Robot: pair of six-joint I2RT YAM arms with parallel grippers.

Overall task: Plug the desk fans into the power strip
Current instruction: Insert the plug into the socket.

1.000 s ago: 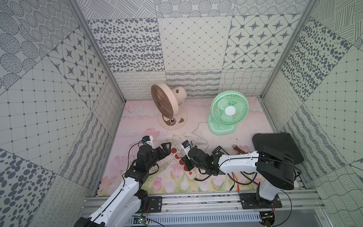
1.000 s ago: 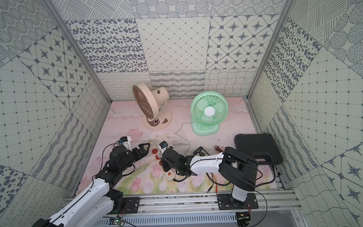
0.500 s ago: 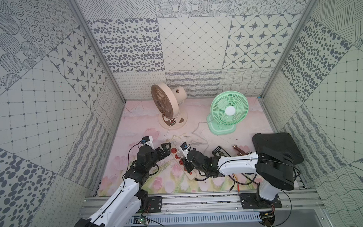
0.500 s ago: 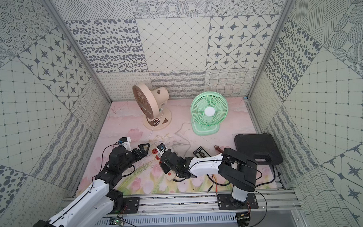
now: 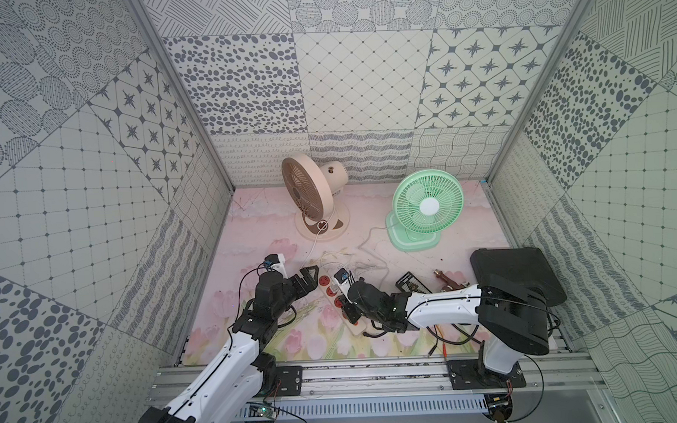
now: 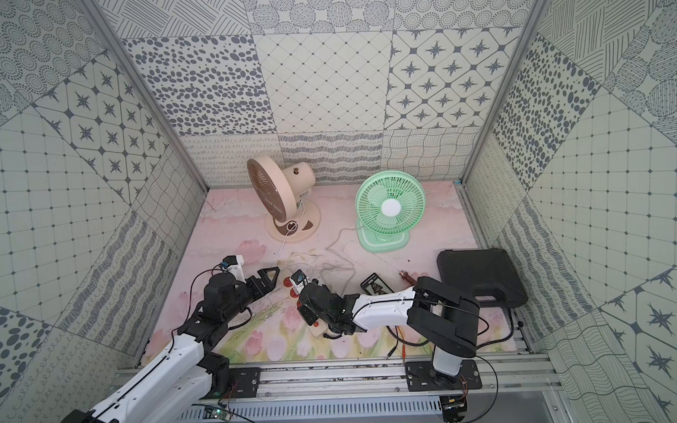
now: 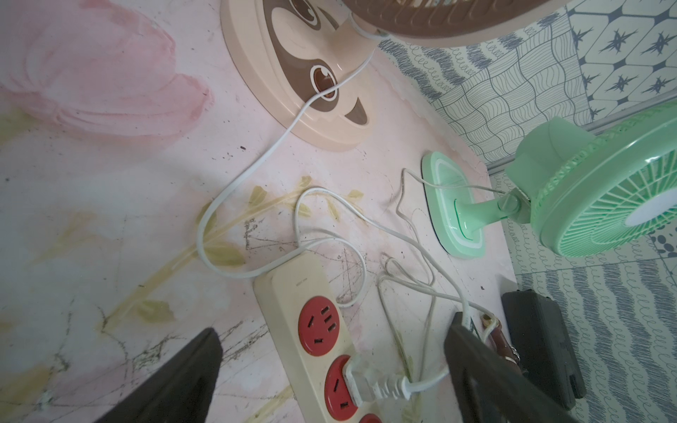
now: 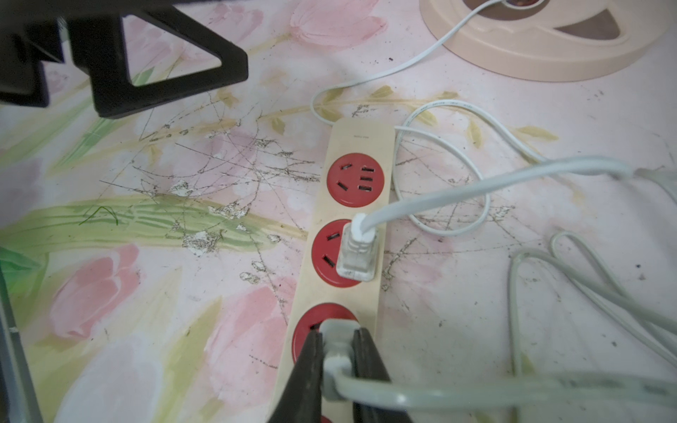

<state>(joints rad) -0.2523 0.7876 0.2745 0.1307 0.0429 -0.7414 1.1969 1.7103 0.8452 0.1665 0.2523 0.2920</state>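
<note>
Over the last second my right gripper (image 8: 339, 342) has crept only slightly along the power strip (image 8: 361, 135), which lies on the mat (image 8: 458, 311) between both arms, so I judge this is the final push. Its fingers are narrow, pinching a grey plug (image 8: 337, 329) at the third socket; I can't tell how deep it sits. A white plug (image 8: 357, 252) already fills the next socket. My left gripper (image 7: 331, 331) hangs wide open and empty over the strip's end.
</note>
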